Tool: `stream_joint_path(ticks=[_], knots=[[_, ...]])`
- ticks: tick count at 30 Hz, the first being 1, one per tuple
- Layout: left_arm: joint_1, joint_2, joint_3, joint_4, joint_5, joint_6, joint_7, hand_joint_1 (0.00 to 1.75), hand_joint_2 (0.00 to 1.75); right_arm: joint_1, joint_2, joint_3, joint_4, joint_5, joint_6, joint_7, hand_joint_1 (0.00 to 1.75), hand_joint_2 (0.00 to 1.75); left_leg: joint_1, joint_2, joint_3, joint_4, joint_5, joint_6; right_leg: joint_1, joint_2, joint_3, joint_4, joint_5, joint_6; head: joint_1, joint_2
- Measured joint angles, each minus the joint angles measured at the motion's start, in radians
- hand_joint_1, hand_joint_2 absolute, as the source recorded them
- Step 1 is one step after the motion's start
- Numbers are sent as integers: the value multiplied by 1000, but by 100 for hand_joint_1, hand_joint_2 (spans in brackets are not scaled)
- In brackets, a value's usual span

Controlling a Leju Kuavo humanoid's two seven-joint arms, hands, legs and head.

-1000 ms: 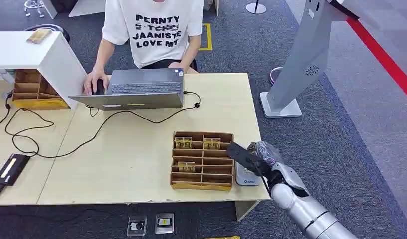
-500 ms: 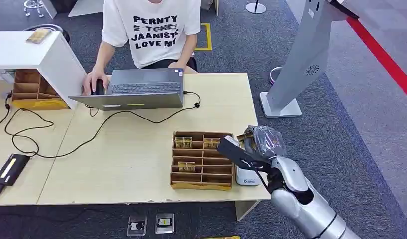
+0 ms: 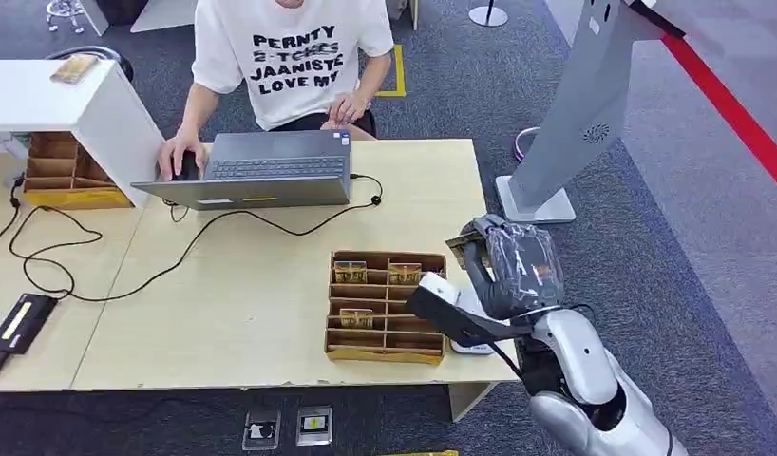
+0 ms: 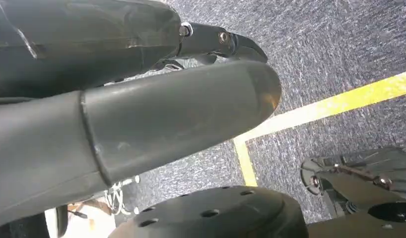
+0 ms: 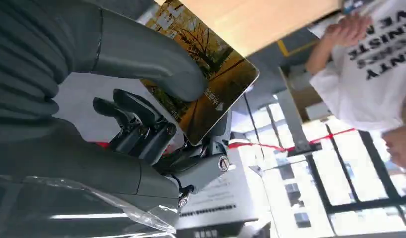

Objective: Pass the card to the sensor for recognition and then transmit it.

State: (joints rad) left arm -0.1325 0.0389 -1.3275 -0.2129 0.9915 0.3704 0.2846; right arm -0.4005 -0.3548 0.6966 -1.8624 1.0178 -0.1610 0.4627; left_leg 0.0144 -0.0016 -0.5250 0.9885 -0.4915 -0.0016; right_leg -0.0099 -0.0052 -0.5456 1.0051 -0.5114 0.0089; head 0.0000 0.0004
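Gold-printed card (image 5: 206, 94) pinched in the right hand (image 3: 513, 266), above the table's (image 3: 271, 313) right edge; left hand (image 4: 131, 99) state unclear.

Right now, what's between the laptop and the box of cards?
In the head view, a black cable on bare table lies between the laptop and box.

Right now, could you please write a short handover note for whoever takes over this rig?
Right hand: raised above the table's right end, pinching the card between thumb and fingers.
Left hand: hangs over the carpet, holding nothing that I can see; open or shut is unclear.
Sensor: small white unit on the table, right of the cardboard tray, which still has cards in its slots.
Done: card picked up.
Left: whether it has been read cannot be told from here; then pass it on.
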Motion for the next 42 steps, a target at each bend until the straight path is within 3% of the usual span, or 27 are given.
stream_joint_path(ticks=[8,22,30,42], knots=[[-1,-5,0,0,-14,-1,-9,0,0,-4,28,15,-53,35,-64,-87,175,175,0,0,0,0,0,0,0,0,0,0,0,0,0,0],[-17,-13,0,0,-41,-11,-3,0,0,-90,132,81,-1,23,-169,-235,175,175,0,0,-1,0,0,0,0,0,0,0,0,0,0,0],[-30,-18,0,0,-40,-11,0,0,0,-225,211,122,178,-45,-262,-320,175,175,0,0,-1,0,0,0,0,0,0,0,0,0,0,0],[-37,-19,0,0,-31,-11,6,0,0,-407,316,184,552,-99,-371,-377,175,175,0,-1,-1,0,0,0,0,-1,0,1,0,0,1,0]])
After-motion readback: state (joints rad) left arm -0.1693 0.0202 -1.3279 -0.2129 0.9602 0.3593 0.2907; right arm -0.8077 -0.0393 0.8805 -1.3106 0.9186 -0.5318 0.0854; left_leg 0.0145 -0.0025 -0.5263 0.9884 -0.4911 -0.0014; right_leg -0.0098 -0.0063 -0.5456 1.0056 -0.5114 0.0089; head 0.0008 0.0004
